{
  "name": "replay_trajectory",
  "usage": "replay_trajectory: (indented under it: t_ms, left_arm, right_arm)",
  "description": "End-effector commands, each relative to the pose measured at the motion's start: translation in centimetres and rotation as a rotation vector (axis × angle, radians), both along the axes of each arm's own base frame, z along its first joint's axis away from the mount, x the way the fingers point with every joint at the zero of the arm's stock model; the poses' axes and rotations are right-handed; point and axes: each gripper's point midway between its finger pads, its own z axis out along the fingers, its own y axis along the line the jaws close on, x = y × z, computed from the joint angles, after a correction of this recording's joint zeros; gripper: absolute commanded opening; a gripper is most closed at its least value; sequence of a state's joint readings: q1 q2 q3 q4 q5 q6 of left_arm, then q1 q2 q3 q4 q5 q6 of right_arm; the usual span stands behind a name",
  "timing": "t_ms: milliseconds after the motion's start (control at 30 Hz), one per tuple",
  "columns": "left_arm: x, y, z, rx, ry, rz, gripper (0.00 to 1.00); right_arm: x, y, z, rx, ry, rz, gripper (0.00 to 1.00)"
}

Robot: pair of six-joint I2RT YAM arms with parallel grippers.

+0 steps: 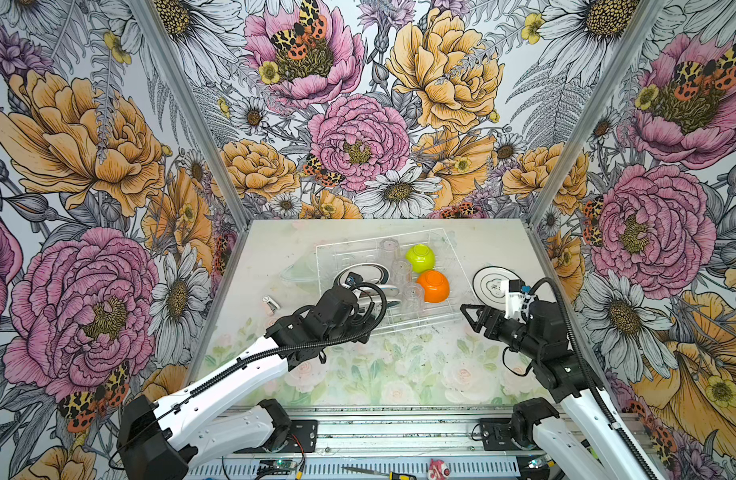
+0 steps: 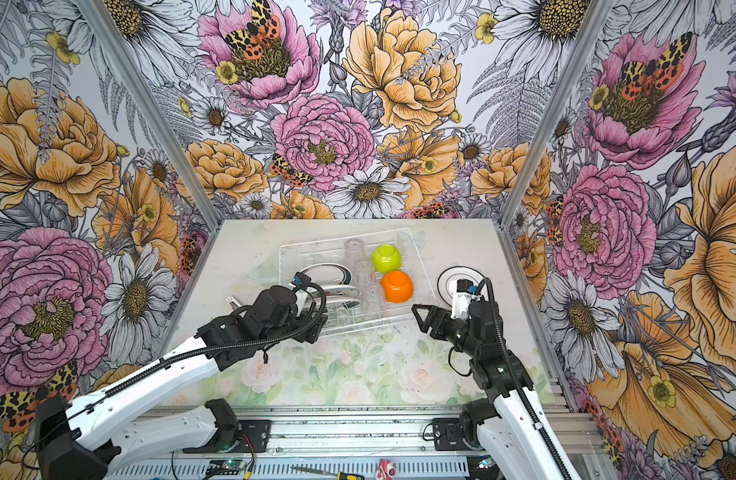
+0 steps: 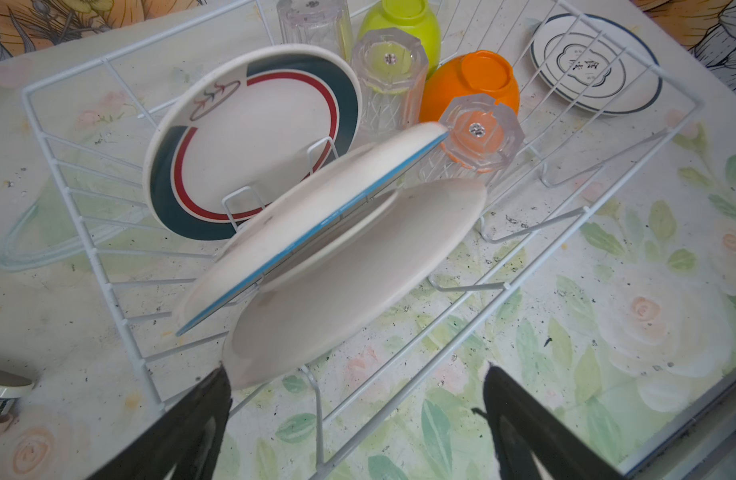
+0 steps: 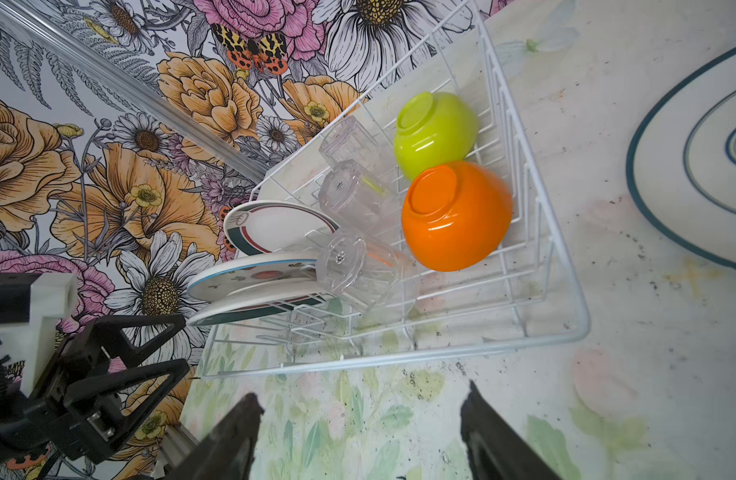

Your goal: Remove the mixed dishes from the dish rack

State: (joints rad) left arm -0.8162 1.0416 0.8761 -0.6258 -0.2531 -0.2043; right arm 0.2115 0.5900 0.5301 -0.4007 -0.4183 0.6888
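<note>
**Dish rack:** 1. White wire-grid basket [image 4: 399, 358], rectangular and low-sided, with upright plate slots. It stands slightly askew toward the far middle of the floral-print tabletop [image 1: 399, 374].

**Plates in the rack:** 3, all on edge in the slots of the rack's left half.
- Farthest: banded plate [image 3: 249, 137], round and white with dark teal and red rim bands, its face toward the left wrist camera.
- Middle: blue-edged plate [image 3: 308, 224], white and leaning.
- Nearest: back-turned plate [image 3: 358, 270], showing its plain white underside. The right wrist view shows a teal-and-red rim on it.

**Plates outside the rack:** 1. Ringed plate [image 1: 493, 282], white with thin dark rings and a centre emblem. It lies flat on the table just right of the rack.

**Clear plastic tumblers:** 3, mouth down, in a row between the plates and the bowls.
- far tumbler [image 4: 349, 141]
- middle tumbler [image 4: 349, 195]
- near tumbler [image 4: 345, 266]

**Bowls:** 2, both upside down and side by side in the rack's right half.
- lime-green bowl [image 1: 420, 257], the farther one
- orange bowl [image 1: 433, 286], the nearer one

**Grippers:** 2.
- Left gripper [image 3: 355, 370]: fingers spread wide with nothing held. It is raised over the rack's near rim, facing the back-turned plate. One fingertip is just beside that plate's lower edge, and whether they touch cannot be told.
- Right gripper [image 4: 362, 390]: fingers wide apart and empty. It is over bare table near the rack's near right corner, clear of the wire.
</note>
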Motion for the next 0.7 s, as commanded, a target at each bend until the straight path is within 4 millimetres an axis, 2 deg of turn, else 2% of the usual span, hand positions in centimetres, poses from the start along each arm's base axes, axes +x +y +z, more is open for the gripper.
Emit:
replay_trajectory:
  t_ms: [0, 133, 200, 367, 567, 667]
  left_arm:
    - [0.9, 0.1, 1.1, 0.030, -0.057, 0.010, 0.92]
    - [1.4, -0.1, 0.6, 0.062, -0.050, 0.005, 0.90]
    - [1.6, -0.3, 0.5, 0.060, -0.044, -0.005, 0.84]
    - [2.3, -0.5, -0.2, 0.062, -0.036, -0.010, 0.77]
    - [3.1, -1.1, -1.7, 0.076, -0.013, -0.006, 0.74]
    - [3.6, -1.4, -2.3, 0.098, -0.002, -0.001, 0.69]
  right_arm:
    - [-0.2, 0.5, 1.0, 0.013, -0.030, 0.027, 0.77]
    - [0.6, 0.3, 2.0, -0.004, -0.045, 0.014, 0.77]
    - [0.8, 0.4, 2.5, -0.004, -0.051, 0.017, 0.77]
    - [0.7, 1.0, 4.1, -0.007, -0.096, 0.061, 0.77]
    - [1.0, 1.0, 4.0, -0.017, -0.092, 0.059, 0.79]
    - [1.5, 0.9, 3.6, -0.033, -0.079, 0.056, 0.78]
